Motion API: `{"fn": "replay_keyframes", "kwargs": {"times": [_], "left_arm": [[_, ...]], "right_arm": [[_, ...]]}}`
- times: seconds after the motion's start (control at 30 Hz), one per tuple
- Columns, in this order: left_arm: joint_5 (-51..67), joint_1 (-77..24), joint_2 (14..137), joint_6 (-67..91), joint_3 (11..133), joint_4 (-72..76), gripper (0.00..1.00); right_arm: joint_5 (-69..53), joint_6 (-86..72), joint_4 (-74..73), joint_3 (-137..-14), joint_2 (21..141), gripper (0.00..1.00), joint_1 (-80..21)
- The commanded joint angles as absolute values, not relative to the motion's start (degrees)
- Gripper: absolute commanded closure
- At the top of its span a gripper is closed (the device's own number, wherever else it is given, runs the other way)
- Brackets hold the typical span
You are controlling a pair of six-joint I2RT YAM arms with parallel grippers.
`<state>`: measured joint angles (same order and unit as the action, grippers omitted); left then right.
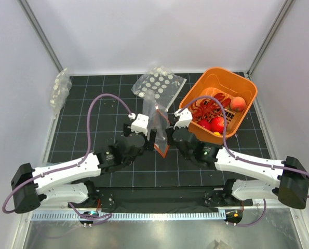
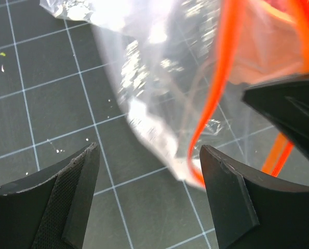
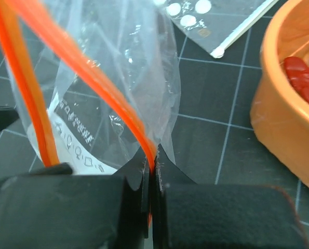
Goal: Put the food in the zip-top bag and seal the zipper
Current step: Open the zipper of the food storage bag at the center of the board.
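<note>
Orange basket [image 1: 232, 73] held the food [image 1: 217, 124]: a red tentacled piece and round fruits. Between the arms hung the clear zip-top bag [image 1: 157, 122], its zipper [image 3: 92, 78] pinched by the right gripper [image 3: 151, 171]. The left gripper [image 2: 149, 155] gaped beside it.

An orange slotted basket [image 1: 222, 78] is sitting at the far right of a black grid mat [image 1: 102, 88], turned at an angle to the grid lines. Just to its left, a clear bag holding rows of white discs [image 1: 159, 83] is lying flat at the mat's far edge, apart from the basket. A crumpled clear bag [image 1: 61, 91] is resting at the mat's far left corner, partly overhanging the edge. White panels [image 1: 144, 31] are enclosing the work area on three sides, with metal posts [image 1: 42, 36] running along the rear corners. A white slotted strip [image 1: 159, 215] is lying across the near edge, above a bare metal plate [image 1: 159, 236].
</note>
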<state>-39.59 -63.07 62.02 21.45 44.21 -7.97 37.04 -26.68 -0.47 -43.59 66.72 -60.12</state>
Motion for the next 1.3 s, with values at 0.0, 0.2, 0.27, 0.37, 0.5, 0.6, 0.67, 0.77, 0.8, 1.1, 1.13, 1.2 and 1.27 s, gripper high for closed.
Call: {"fn": "replay_keyframes", "kwargs": {"times": [0.0, 0.2, 0.27, 0.37, 0.5, 0.6, 0.67, 0.77, 0.8, 1.1, 1.13, 1.2, 1.27], "left_arm": [[-44.90, -65.21, 65.46, 18.55, 45.52, -2.38, 0.20], [-49.90, -65.57, 71.36, 17.84, 48.42, -0.26, 0.27], [-51.76, -65.57, 74.00, 18.80, 50.09, -2.80, 0.42], [-53.61, -65.74, 74.18, 20.47, 52.47, -7.72, 0.70], [-55.10, -65.74, 73.65, 21.97, 56.13, -14.64, 1.00], [-59.23, -65.57, 76.54, 24.95, 65.08, -24.48, 1.00], [-57.67, -64.43, 78.39, 25.31, 69.76, -26.88, 1.00], [-53.55, -61.45, 79.80, 26.80, 70.84, -28.65, 1.00], [-52.39, -60.65, 80.24, 27.33, 69.53, -27.61, 1.00], [-47.02, -57.57, 81.83, 27.86, 66.62, -27.24, 1.00], [-45.80, -57.57, 81.74, 27.77, 66.97, -27.77, 1.00], [-42.99, -57.74, 81.65, 28.47, 68.81, -30.13, 1.00], [-37.72, -59.23, 80.43, 28.30, 68.73, -30.76, 1.00]], "right_arm": [[35.42, -28.57, 2.20, -46.49, 66.71, 0.99, -60.91], [36.29, -28.13, 3.16, -46.23, 67.15, 0.99, -61.96], [37.96, -28.56, 2.47, -46.14, 66.80, 0.99, -62.05], [41.83, -30.23, 0.71, -46.23, 66.45, 0.99, -62.05], [42.63, -29.09, -2.00, -49.20, 68.72, 0.90, -61.27], [42.54, -25.85, -5.79, -52.81, 70.13, 0.67, -60.82], [44.54, -22.87, -7.81, -53.70, 69.09, 0.47, -60.73], [45.35, -21.27, -9.65, -53.26, 64.70, 0.28, -58.81], [45.44, -22.14, -10.80, -53.52, 63.64, 0.28, -58.10], [40.34, -23.55, -9.75, -48.86, 54.93, 0.15, -52.82], [39.82, -23.99, -10.10, -49.13, 54.84, 0.11, -52.74], [34.67, -24.69, -12.03, -50.35, 54.93, 0.10, -52.74], [32.18, -25.48, -12.22, -50.45, 55.02, 0.07, -52.82]]}}
